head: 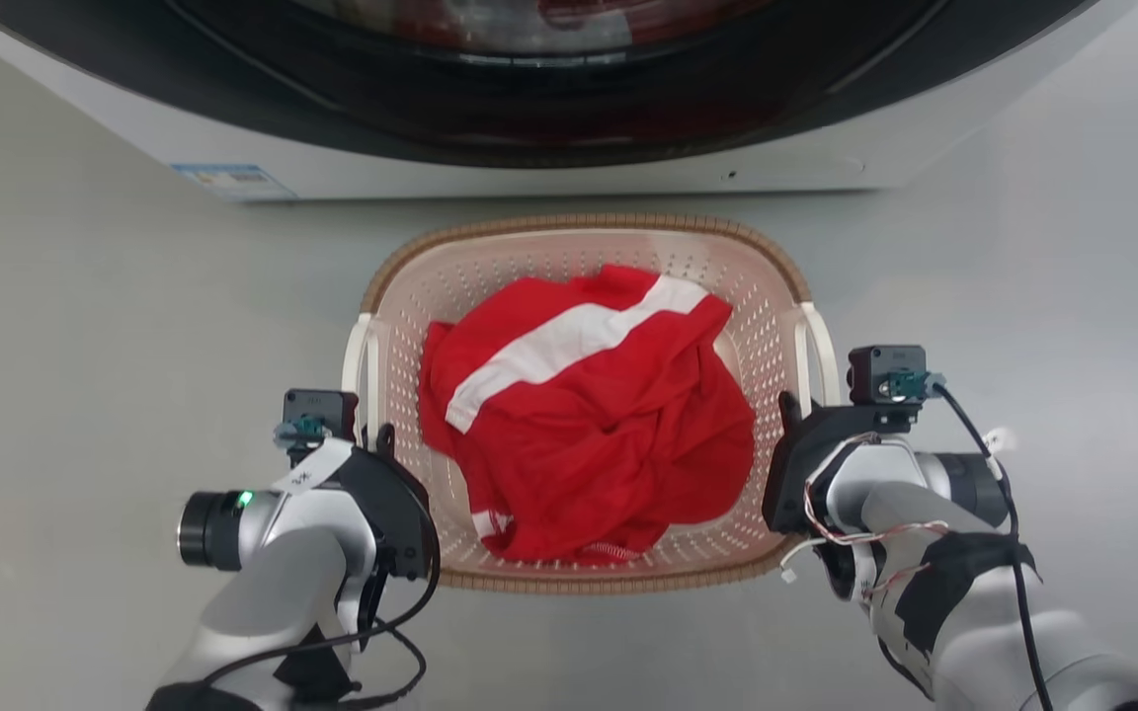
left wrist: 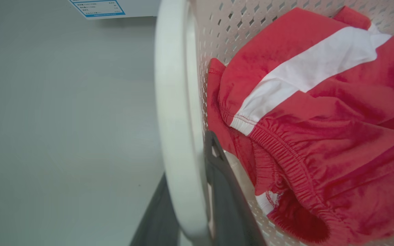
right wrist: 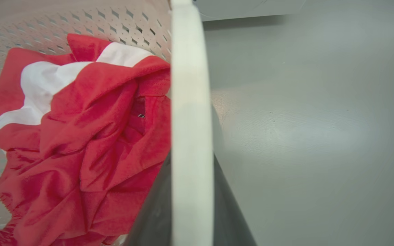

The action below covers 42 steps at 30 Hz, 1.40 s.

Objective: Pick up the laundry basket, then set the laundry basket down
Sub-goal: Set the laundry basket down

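Note:
The laundry basket (head: 589, 225), pale pink-beige with a brown rim, sits low in front of me with a red and white garment (head: 589, 415) heaped inside. My left gripper (head: 376, 434) is shut on its white left handle (head: 360, 360). In the left wrist view that handle (left wrist: 176, 102) runs between my two dark fingers (left wrist: 227, 198). My right gripper (head: 794, 410) is shut on the white right handle (head: 819, 346). In the right wrist view this handle (right wrist: 192, 85) lies between the fingers (right wrist: 231, 205). I cannot tell whether the basket touches the floor.
A white washing machine (head: 569, 183) with a dark round door stands just beyond the basket's far rim. Grey floor (head: 85, 346) spreads to the left and right of the basket and behind my arms.

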Tool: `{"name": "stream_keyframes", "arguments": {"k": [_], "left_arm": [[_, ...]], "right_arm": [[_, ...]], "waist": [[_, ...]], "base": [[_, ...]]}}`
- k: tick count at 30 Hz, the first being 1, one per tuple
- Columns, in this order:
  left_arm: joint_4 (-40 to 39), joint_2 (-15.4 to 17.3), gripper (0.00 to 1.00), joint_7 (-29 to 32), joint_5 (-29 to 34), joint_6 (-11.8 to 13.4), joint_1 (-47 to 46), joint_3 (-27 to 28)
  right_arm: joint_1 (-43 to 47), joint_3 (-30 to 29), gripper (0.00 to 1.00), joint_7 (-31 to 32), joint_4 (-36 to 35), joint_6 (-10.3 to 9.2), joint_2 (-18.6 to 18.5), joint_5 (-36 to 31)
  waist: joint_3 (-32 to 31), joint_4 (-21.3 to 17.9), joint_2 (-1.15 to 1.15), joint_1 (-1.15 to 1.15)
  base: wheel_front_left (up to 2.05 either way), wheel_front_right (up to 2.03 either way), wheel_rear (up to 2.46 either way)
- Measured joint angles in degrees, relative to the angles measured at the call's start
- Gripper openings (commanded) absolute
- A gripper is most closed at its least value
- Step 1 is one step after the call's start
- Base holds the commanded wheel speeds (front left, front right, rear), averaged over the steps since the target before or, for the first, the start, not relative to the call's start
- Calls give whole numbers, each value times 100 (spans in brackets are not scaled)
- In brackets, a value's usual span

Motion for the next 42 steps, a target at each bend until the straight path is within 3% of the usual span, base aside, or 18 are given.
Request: {"name": "stream_keyframes", "arguments": {"k": [14, 37, 38, 39, 40, 41, 42], "left_arm": [[-2, -29, 0, -198, 1, 38, -416, 33], [9, -15, 0, -526, 0, 47, -806, 5], [11, -15, 0, -531, 0, 48, -808, -2], [13, -15, 0, -533, 0, 48, -811, -9], [15, -13, 18, -552, 0, 48, -820, -15], [20, -12, 36, -550, 0, 48, -841, -31], [19, -22, 40, -550, 0, 48, -861, -41]], "right_arm": [[-506, 7, 0, -201, 201, 5, -2, -105], [-890, 89, 0, -505, 223, 5, -34, -108], [-891, 96, 7, -531, 227, 5, -34, -109], [-892, 101, 7, -545, 231, 5, -34, -109], [-894, 120, 34, -545, 240, 5, -36, -119], [-894, 137, 41, -547, 242, 5, -36, -141], [-900, 152, 48, -552, 242, 7, -33, -159]], "waist": [[1022, 73, 0, 0], [1540, 92, -1, -1], [1544, 93, -1, -1], [1547, 95, -1, -1], [1549, 96, -1, -1], [1549, 97, -1, -1], [1548, 98, -2, -1]], "base": [[0, 0, 0], [0, 0, 0], [0, 0, 0], [0, 0, 0], [0, 0, 0], [0, 0, 0], [0, 0, 0]]}}
